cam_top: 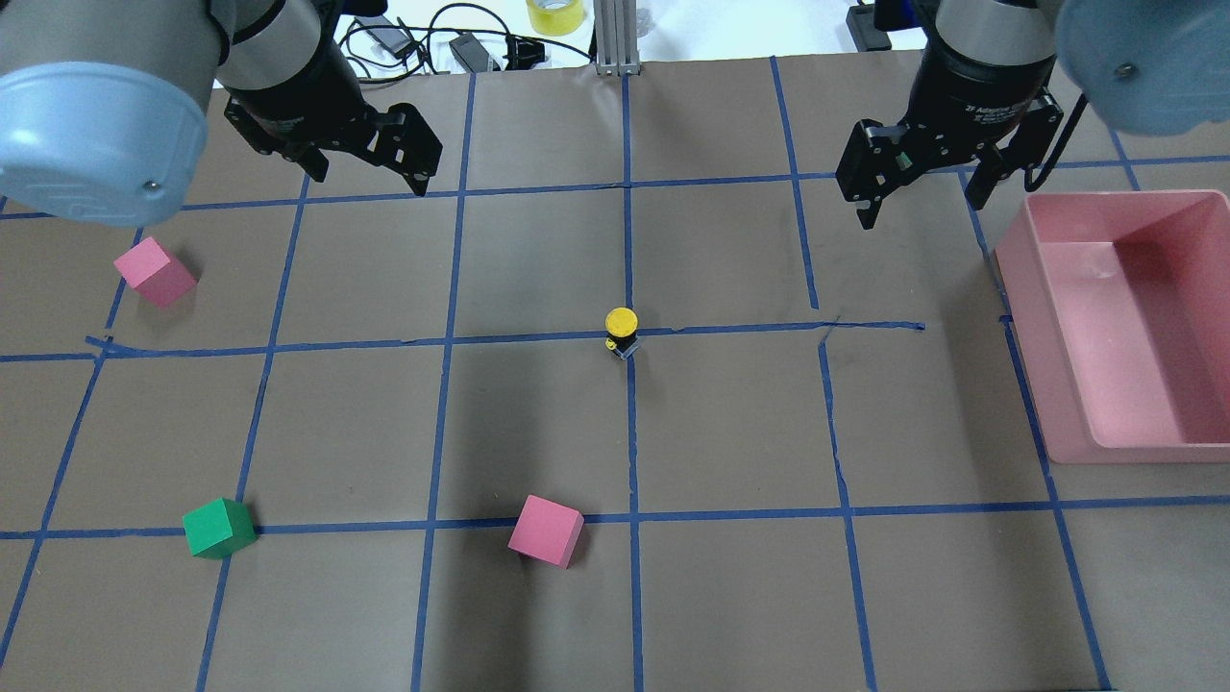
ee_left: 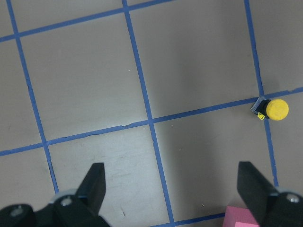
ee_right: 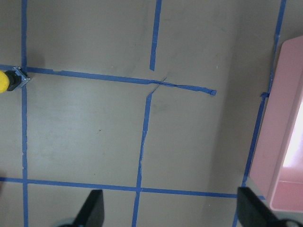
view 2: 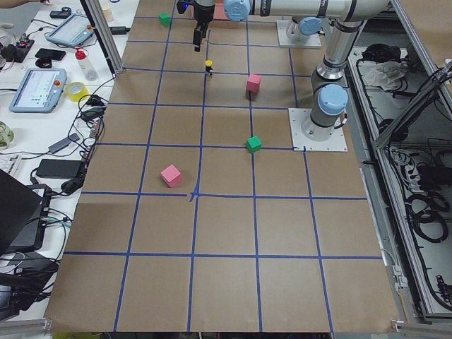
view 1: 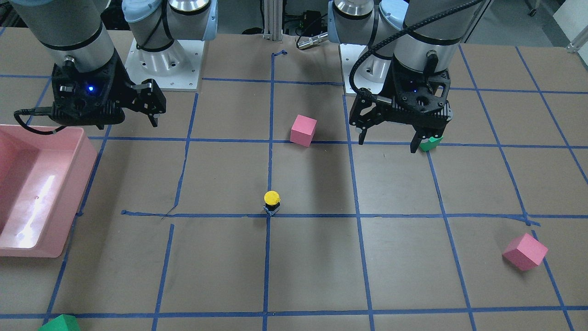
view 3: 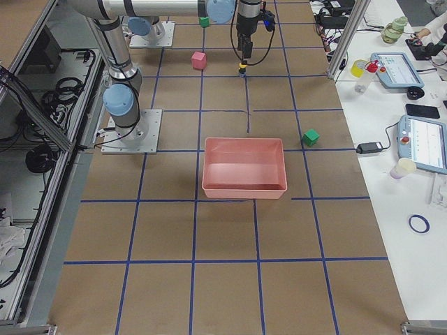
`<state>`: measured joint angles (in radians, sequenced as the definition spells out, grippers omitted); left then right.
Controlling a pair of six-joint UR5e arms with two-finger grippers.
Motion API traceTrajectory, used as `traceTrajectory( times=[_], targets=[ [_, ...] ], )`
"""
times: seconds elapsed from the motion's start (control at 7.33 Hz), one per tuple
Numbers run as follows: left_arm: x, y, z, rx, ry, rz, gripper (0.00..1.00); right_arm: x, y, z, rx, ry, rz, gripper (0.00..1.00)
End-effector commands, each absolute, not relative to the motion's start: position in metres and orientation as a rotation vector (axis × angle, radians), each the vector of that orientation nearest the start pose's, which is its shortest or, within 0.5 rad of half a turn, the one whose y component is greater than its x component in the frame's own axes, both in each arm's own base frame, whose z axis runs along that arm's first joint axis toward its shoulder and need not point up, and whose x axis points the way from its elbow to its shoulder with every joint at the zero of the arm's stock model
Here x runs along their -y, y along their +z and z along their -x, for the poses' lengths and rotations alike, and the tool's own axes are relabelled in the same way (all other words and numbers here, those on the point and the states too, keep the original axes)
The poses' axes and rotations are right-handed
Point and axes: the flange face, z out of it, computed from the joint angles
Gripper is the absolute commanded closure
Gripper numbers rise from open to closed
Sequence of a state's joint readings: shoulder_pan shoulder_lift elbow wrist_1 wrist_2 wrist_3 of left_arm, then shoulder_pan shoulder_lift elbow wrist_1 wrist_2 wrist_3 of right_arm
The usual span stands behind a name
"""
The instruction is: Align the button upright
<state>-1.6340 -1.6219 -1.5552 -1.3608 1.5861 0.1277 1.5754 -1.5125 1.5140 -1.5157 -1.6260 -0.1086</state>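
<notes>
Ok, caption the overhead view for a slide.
Button upright on a blue tape crossing; left gripper and right gripper open, apart from it.

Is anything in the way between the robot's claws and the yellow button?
No, nothing visible. Bare table lies between the button and both the left gripper and the right gripper. The nearest pink cube sits off to the side.

You're looking at two arms of silver-grey tubing, the left arm (view 1: 427, 18) and the right arm (view 1: 59, 23), both wearing pale blue joint caps (cam_top: 86, 125). A ribbed black cable (view 1: 370, 49) is hanging along the left one. The black right gripper (cam_top: 922, 213) is showing white lettering (cam_top: 995, 113), and a blue light (view 1: 90, 88) is glowing on its housing. A white screwed base plate (view 1: 183, 69) is carrying the right arm.
</notes>
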Motion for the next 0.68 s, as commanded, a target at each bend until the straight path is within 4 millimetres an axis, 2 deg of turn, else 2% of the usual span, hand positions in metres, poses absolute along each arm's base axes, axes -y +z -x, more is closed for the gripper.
traceTrajectory(
  times=[0.0, 0.55],
  targets=[
    [0.5186, 0.4946, 0.1637, -3.093, -0.283, -0.288, 0.00, 0.5096, 0.4837, -0.1300, -3.192, 0.084, 0.135, 0.00],
    [0.5189, 0.4946, 0.1629, -3.091, -0.283, -0.295, 0.00, 0.5073, 0.4830, -0.1318, -3.180, 0.105, 0.141, 0.00]
  ],
)
